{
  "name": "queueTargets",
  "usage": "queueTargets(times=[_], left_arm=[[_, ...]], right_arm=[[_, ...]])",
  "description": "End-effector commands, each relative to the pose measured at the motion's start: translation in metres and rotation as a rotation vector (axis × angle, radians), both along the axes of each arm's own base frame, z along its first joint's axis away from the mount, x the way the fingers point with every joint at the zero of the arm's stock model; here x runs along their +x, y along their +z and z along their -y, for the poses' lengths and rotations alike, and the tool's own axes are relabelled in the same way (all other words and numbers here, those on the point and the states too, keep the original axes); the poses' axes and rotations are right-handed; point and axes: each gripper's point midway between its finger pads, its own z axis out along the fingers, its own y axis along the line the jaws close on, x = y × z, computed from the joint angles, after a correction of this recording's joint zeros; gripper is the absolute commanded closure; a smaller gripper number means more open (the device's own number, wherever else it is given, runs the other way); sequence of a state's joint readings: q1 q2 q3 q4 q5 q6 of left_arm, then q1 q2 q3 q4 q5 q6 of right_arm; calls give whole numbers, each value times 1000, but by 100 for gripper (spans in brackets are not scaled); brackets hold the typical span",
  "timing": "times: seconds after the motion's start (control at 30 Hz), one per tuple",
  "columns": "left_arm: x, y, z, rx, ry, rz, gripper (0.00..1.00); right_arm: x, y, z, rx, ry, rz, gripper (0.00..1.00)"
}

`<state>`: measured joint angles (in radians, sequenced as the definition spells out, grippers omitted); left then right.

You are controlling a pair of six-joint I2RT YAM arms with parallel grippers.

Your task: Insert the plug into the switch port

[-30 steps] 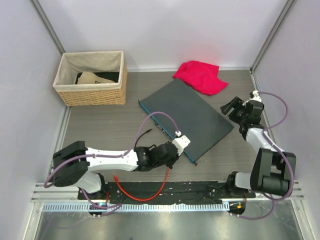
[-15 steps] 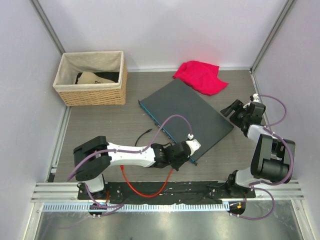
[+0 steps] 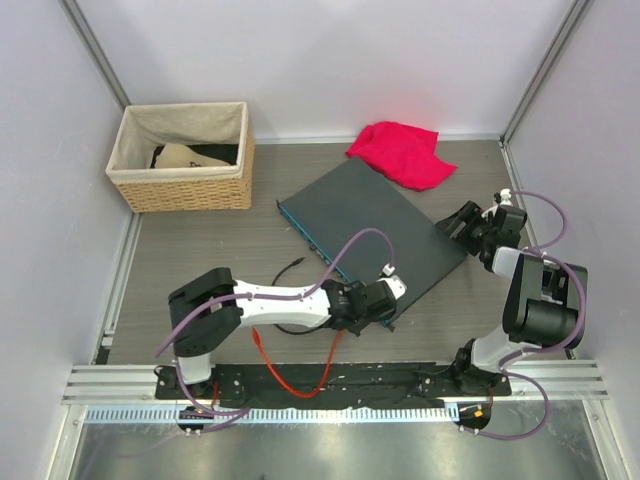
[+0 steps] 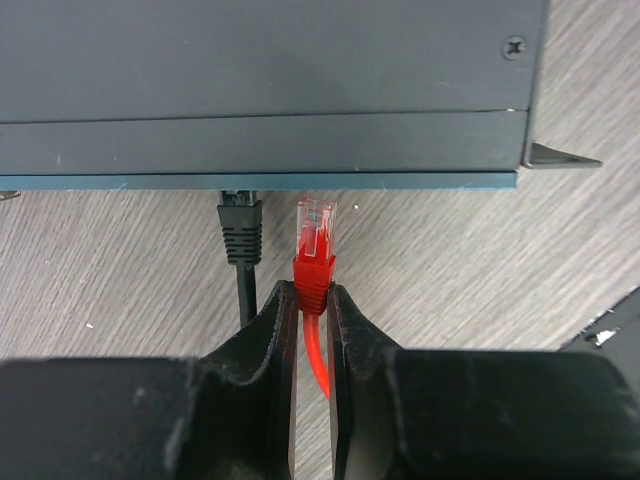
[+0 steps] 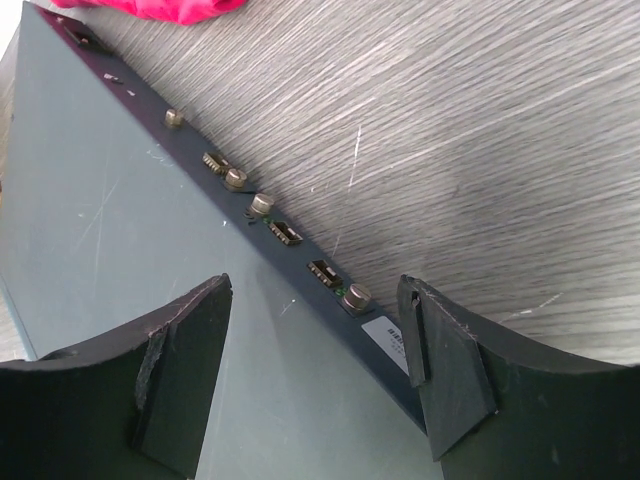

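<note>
**The plug** [image 4: 316, 225], clear-tipped, on a red cable [image 4: 318, 355]. It is judged light and rigid, with a fragile latch tab and a limp lead, so the red boot behind the tip is the sound place to hold. The left pincer [image 4: 312, 300] is closed narrowly on that boot. The plug's long axis lies square to the switch [image 4: 270, 70], tip towards the teal front face [image 4: 400, 181] and just short of it, right of a seated black plug [image 4: 240, 225]. The switch port itself is hidden. The right pincer [image 5: 315, 300] stands wide open astride the switch's rear edge, gripping nothing.
</note>
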<state>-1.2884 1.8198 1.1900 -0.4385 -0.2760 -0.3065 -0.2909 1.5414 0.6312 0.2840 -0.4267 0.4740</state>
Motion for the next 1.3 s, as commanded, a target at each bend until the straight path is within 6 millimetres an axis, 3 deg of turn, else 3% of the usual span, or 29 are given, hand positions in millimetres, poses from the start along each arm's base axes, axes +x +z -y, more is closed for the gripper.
queueTargets(times=[0.0, 0.53, 1.07, 1.27], left_arm=[[6, 9, 4, 21, 9, 29, 100], [6, 5, 15, 56, -9, 5, 100], [7, 23, 25, 13, 3, 0, 100], [7, 19, 30, 23, 2, -3, 100]], right_arm=[[15, 20, 0, -4, 21, 86, 25], [15, 20, -3, 11, 32, 89, 25], [15, 19, -8, 30, 54, 90, 25], [16, 19, -8, 32, 57, 89, 25]])
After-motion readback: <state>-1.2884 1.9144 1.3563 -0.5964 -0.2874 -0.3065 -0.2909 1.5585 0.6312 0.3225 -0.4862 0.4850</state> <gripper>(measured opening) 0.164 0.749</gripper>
